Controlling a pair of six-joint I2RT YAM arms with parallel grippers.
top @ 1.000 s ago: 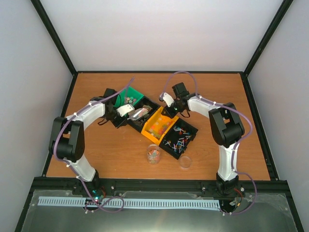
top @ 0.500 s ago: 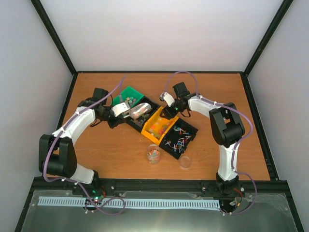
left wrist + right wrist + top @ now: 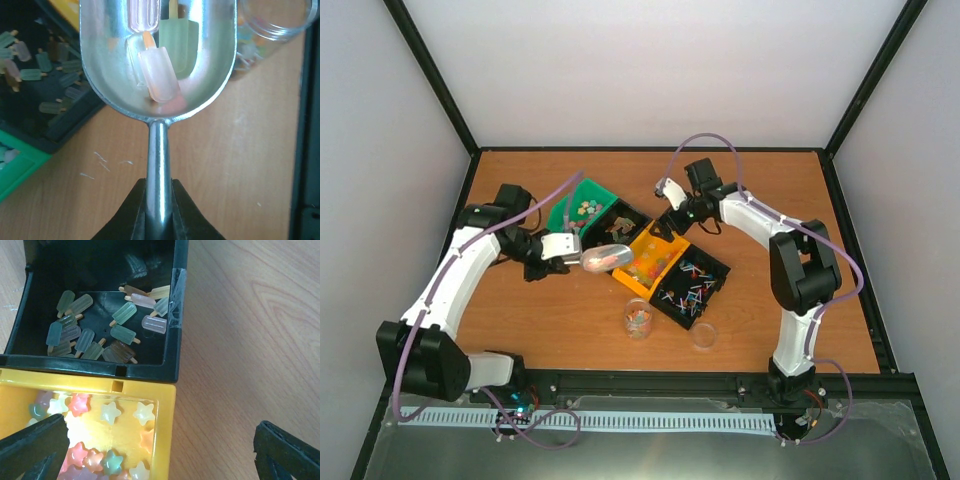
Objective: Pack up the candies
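The candies (image 3: 159, 75) this round are little popsicle-shaped ones. A few are sitting in the scoop (image 3: 205, 85), and the rest of that kind are in the black bin (image 3: 90, 367).

What's changed: a second ago the scoop was down in that bin. Now it's lifted out, loaded, and swung toward the jar (image 3: 638, 320), which already has some candy in it. In the left wrist view the jar peeks in just past the scoop's front corner.

The left end effector (image 3: 160, 220) is clamped tight on the scoop handle. The right end effector (image 3: 157, 452) went from nearly closed to wide open and backed off a bit. It's holding nothing and hangs over where the black bin meets the yellow bin (image 3: 150, 387).

My read: scooping's done and tipping into the jar is next. The jar mouth looks narrow next to the scoop, so spills onto the desk (image 3: 240, 150) seem likely.
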